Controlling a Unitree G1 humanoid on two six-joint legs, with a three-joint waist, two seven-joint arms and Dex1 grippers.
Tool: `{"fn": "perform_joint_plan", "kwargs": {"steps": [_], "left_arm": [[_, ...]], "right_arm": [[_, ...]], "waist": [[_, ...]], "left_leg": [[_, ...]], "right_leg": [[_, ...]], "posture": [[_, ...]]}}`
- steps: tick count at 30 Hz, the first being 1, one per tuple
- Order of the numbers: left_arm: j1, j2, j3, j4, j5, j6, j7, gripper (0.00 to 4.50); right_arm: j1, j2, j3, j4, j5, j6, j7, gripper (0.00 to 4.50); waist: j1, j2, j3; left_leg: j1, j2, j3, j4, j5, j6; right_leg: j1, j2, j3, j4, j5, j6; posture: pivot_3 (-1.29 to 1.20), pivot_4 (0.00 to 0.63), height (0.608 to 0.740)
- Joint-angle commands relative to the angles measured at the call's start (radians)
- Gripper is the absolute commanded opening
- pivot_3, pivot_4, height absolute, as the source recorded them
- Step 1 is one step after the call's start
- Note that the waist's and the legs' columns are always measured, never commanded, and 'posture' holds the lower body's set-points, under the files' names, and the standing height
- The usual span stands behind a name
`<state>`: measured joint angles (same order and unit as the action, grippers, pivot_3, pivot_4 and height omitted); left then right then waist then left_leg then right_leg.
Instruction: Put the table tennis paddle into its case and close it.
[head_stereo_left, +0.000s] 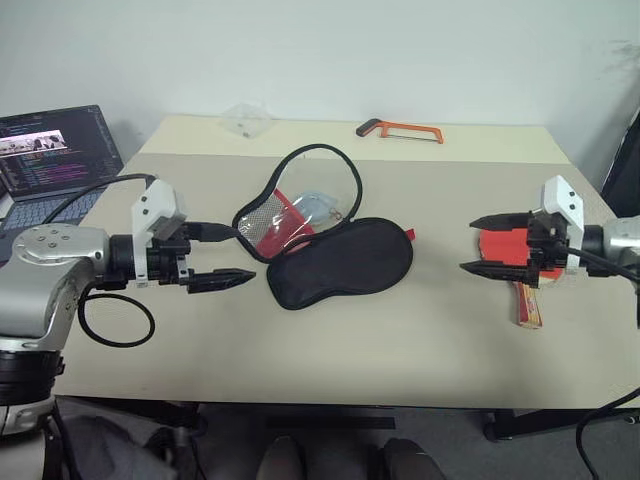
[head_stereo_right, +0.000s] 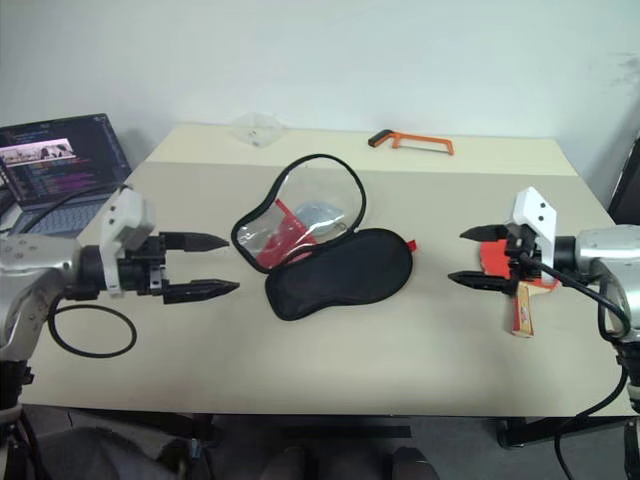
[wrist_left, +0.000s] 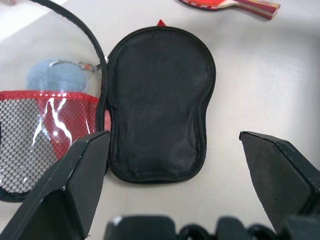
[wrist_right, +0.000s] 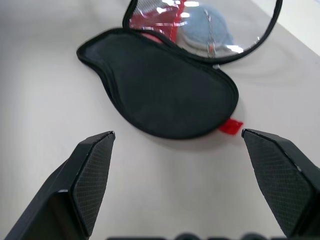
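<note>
Beige table (head_stereo_left: 420, 330): case (head_stereo_left: 340, 262) lies unzipped at centre, lid flap up. Paddle (head_stereo_left: 522, 275) on the table right of case, under right gripper (head_stereo_right: 472, 256). Left gripper (head_stereo_right: 212, 265) left of case. Both spread wide, empty. Nothing packed yet.

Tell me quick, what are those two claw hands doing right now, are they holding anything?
Left gripper: open, holding nothing, hovering over the table beside the case.
Right gripper: open, holding nothing, above the table tennis paddle.
</note>
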<state>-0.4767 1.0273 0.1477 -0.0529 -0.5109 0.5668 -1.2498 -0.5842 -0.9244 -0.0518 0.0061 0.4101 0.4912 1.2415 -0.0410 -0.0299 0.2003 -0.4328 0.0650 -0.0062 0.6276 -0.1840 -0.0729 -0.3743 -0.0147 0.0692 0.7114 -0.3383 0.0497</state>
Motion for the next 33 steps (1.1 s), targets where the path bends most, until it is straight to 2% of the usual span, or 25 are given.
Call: {"fn": "perform_joint_plan", "kwargs": {"steps": [1,6,10,17,21,26,33], "left_arm": [[-0.028,0.035,0.036,-0.02,-0.008,-0.004,-0.007,4.5],[-0.019,0.046,-0.006,-0.01,0.041,-0.027,-0.003,4.5],[-0.017,0.033,-0.139,0.079,0.205,-0.174,-0.009,4.5],[-0.121,-0.141,-0.304,0.152,0.261,-0.241,-0.066,4.5],[-0.179,-0.202,-0.36,0.218,0.312,-0.275,-0.079,4.5],[-0.253,-0.284,-0.449,0.396,0.452,-0.386,-0.03,4.5],[-0.308,-0.42,-0.498,0.589,0.507,-0.476,-0.055,4.5]], "right_arm": [[-0.038,0.009,-0.002,-0.012,0.01,-0.012,0.002,4.48],[-0.043,0.034,0.005,-0.029,0.014,-0.003,-0.01,4.48],[-0.033,0.027,0.002,-0.064,0.026,0.013,-0.005,4.48],[-0.01,0.025,-0.006,-0.118,0.032,0.05,-0.029,4.48],[0.007,0.016,-0.022,-0.147,0.049,0.07,-0.039,4.48],[0.045,0.009,-0.039,-0.189,0.064,0.084,-0.067,4.48],[0.076,-0.009,-0.069,-0.236,0.08,0.117,-0.094,4.48]], "waist": [[0.0,0.0,0.0],[0.0,0.0,0.0],[0.001,0.0,0.0],[0.009,0.0,0.0],[0.009,0.0,0.0],[0.008,0.0,0.0],[0.012,0.0,0.0]], "left_leg": [[0.0,0.0,0.0,0.0,0.0,0.0],[0.0,0.0,0.0,0.0,0.0,0.0],[0.0,0.0,0.0,0.0,0.0,0.0],[-0.001,0.0,0.0,0.0,0.0,0.0],[-0.001,0.0,-0.001,0.001,0.0,0.0],[-0.001,0.0,-0.001,0.001,0.0,0.0],[-0.001,0.0,-0.001,0.001,0.0,0.0]], "right_leg": [[0.0,0.0,0.0,0.0,0.0,0.0],[0.0,0.0,0.0,0.0,0.0,0.0],[0.0,0.0,0.0,0.0,0.0,0.0],[0.0,0.0,0.0,0.0,0.0,0.0],[0.0,0.001,0.0,0.0,0.0,0.0],[0.0,0.001,0.0,0.0,0.0,0.0],[0.001,0.001,-0.001,0.001,0.0,0.0]], "posture": [[0.0,0.15,0.74],[0.0,0.15,0.74],[0.0,0.15,0.74],[0.0,0.15,0.74],[0.0,0.15,0.74],[0.0,0.15,0.74],[0.0,0.15,0.74]]}}
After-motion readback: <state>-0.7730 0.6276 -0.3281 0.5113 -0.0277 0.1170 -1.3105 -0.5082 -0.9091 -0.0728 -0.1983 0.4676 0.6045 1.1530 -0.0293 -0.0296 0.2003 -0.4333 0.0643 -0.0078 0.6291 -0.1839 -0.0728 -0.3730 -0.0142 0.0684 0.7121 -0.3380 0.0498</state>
